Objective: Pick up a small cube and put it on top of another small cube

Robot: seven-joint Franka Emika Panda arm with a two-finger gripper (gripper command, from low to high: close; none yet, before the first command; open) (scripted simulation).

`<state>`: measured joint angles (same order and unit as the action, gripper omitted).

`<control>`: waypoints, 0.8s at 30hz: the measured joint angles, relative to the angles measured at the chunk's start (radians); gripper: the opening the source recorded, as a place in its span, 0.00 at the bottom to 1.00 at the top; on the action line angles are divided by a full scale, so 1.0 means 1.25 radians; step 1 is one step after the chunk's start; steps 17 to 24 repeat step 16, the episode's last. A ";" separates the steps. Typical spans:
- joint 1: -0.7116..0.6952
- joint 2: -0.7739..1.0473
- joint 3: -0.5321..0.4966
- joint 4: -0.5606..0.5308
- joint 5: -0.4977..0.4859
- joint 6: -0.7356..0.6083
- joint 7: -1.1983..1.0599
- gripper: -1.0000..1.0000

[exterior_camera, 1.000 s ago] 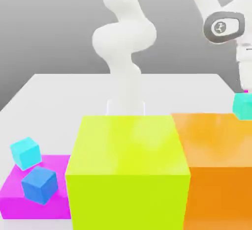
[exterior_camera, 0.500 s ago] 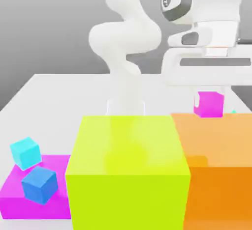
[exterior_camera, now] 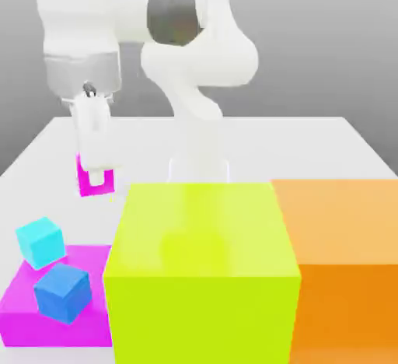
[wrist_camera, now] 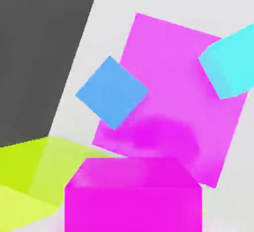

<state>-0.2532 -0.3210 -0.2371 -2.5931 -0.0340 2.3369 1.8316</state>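
The small magenta cube (exterior_camera: 95, 180) hangs in the air, pinched between the fingers of the gripper (exterior_camera: 96, 177), whose jaws are pressed in on its two sides; it sits above and behind the magenta slab (exterior_camera: 19, 300), beside the far corner of the lime block (exterior_camera: 202, 269) on the exterior view's left. In the hand view the same cube (wrist_camera: 133, 194) sits close under the camera, with the slab (wrist_camera: 183, 77) spread out beneath it. On that slab rest a blue cube (exterior_camera: 62, 292), at the near edge, and a cyan cube (exterior_camera: 40, 240), tilted and perched on the slab's far edge. The lime block stands just beside the slab, on the exterior view's right of it, and the orange block (exterior_camera: 342, 253) adjoins the lime block on its other side. My judgement is that the carried cube is headed for one of the two small cubes on the slab, and the risks lie there. The cyan cube looks tilted, so a cube set on it could slide off. The blue cube is turned at an angle to the held one in the hand view; if the faces are not squared up, the placed cube may overhang a corner and tip. A descent slightly off centre could also knock the target off the slab, and the lime block nearby leaves little room for the fingers
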 joint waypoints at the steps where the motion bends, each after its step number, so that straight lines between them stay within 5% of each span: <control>1: -0.019 0.009 -0.014 0.003 0.000 -0.002 0.036 0.00; 6: -0.102 0.096 -0.032 0.012 -0.016 0.041 0.284 0.00; 12: -0.104 0.220 -0.038 -0.012 0.016 0.181 0.312 0.00; 13: -0.105 0.232 -0.039 -0.015 0.018 0.197 0.311 1.00; 24: -0.105 0.232 -0.039 -0.015 0.018 0.197 0.311 1.00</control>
